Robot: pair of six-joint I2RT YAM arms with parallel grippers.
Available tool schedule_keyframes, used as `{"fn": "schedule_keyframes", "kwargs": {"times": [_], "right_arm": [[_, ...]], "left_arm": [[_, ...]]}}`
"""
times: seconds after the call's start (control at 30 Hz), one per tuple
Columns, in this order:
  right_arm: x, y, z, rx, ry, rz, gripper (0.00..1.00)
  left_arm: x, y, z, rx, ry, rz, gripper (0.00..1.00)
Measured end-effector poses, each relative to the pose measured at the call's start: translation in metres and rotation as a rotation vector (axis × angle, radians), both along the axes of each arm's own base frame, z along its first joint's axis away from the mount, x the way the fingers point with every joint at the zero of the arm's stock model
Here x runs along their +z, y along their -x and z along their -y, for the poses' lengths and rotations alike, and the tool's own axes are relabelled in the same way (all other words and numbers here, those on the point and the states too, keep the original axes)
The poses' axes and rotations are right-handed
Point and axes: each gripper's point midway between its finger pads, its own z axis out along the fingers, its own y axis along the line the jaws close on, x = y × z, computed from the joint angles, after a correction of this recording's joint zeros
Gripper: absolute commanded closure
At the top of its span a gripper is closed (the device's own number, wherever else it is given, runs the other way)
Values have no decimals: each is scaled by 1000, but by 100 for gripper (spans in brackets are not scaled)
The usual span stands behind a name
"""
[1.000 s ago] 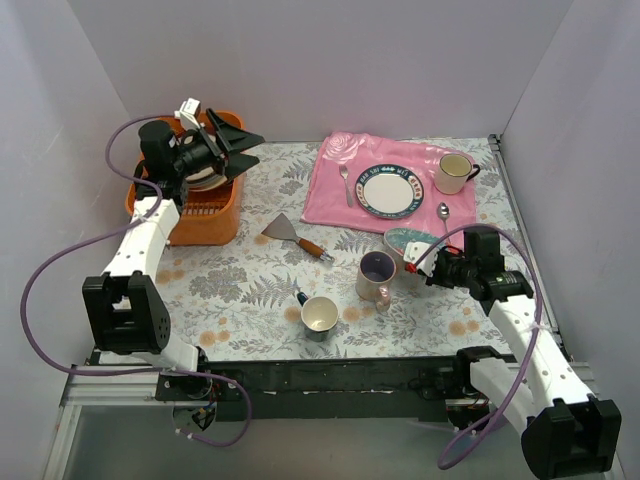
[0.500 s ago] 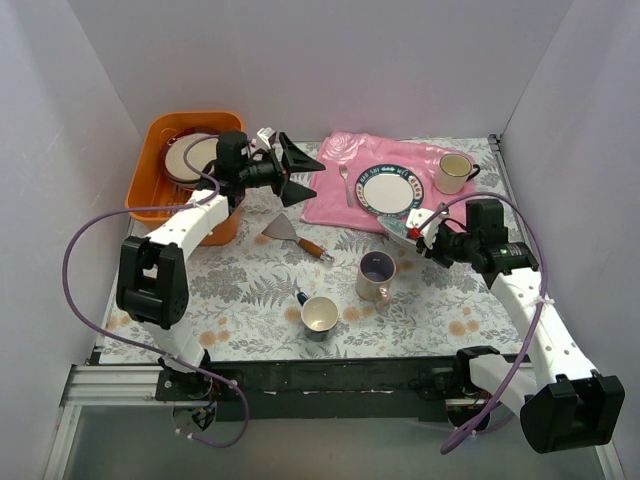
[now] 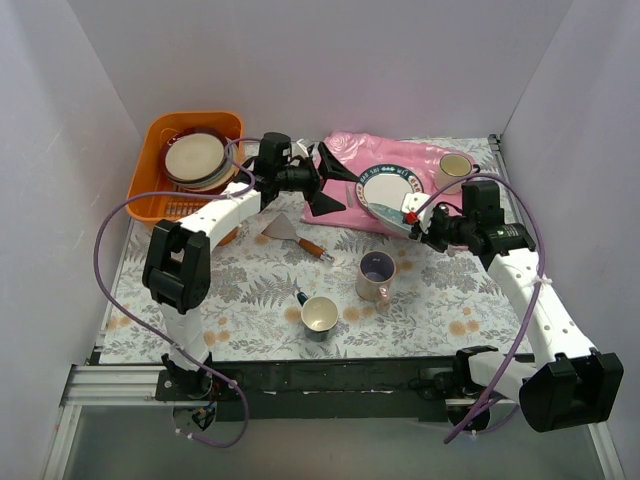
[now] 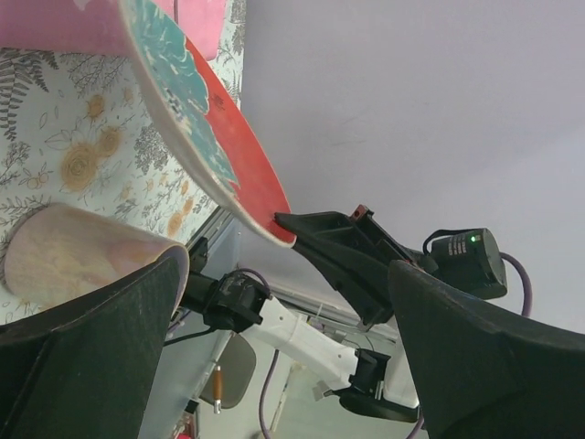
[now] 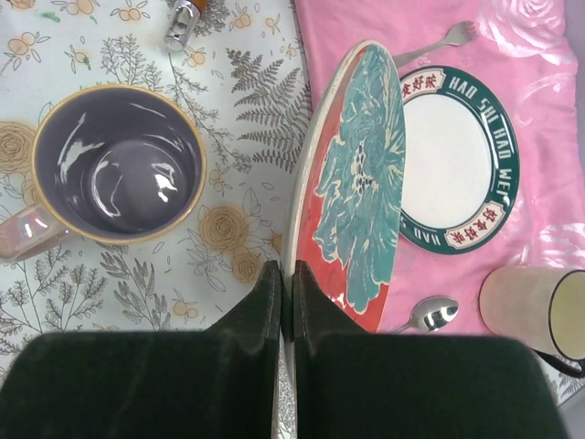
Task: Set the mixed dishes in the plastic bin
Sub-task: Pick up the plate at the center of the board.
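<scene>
**Q:** What do we see at the right gripper (image 5: 285, 279)?

**A:** We see its two fingers clenched on the rim of the red-rimmed teal plate (image 5: 352, 197). The plate stands steeply on edge with its painted face toward the pink cloth (image 5: 548, 101). It hangs between the lilac mug (image 5: 117, 169) on the floral table (image 3: 240, 290) and the blue-rimmed white plate (image 5: 457, 165) on the cloth. We cannot tell whether its lower edge touches anything.

**Q:** And the left gripper (image 3: 342, 190)?

**A:** Released. We see its jaws spread wide and holding nothing, reaching across the table to the plate's far side, near it but apart. In the left wrist view, the plate's rim and the right gripper pinching it lie in the gap between the left fingers (image 4: 91, 366).

**Q:** Where do we find the other task things?

**A:** The plastic bin (image 3: 150, 150) sits at the far left corner of the table. In it we see a stack of round dishes with the beige bowl (image 3: 195, 158) on top. The lilac mug stands near the table's middle. The grey-white mug (image 3: 320, 315) stands nearer the arm bases, just to its left. A cream mug (image 3: 455, 172) and a spoon (image 5: 430, 314) rest on the cloth. A scraper (image 3: 285, 230) lies on the table just below the left gripper in the overhead view.
</scene>
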Motion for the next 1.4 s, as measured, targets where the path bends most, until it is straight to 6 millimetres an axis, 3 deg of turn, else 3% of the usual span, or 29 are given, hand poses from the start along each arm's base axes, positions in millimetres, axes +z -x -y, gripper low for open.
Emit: {"fn": "schedule_keyframes", "kwargs": {"times": [0.13,0.3,0.43,0.6,0.73,1.0,1.1,1.13,1.17,1.4], "right_arm": [[-4,1,-10,38,7,-11,99],[-6,6,-25,87,11,-18,99],[-3,2,-30,104,11,-3,99],[5,-3,-33,116,15,35,99],[9,-2,-39,133,19,55,99],[9,3,-53,189,29,73,99],[11,0,-53,184,38,91,99],[12,-1,-52,185,42,100,99],[13,-3,-52,184,45,109,99],[16,-4,-57,249,90,186,99]], "left_arm": [[-6,1,16,-16,-15,-11,2],[-26,5,26,-27,-56,-57,2],[-41,8,26,-23,-101,-89,2],[-45,8,23,-17,-134,-85,2],[-45,8,23,-17,-143,-81,9],[-47,8,26,-25,-154,-82,49],[-48,7,26,-25,-157,-78,74],[-49,6,25,-23,-157,-82,90],[-50,5,25,-22,-157,-82,99],[-58,2,24,5,-150,-181,100]]}}
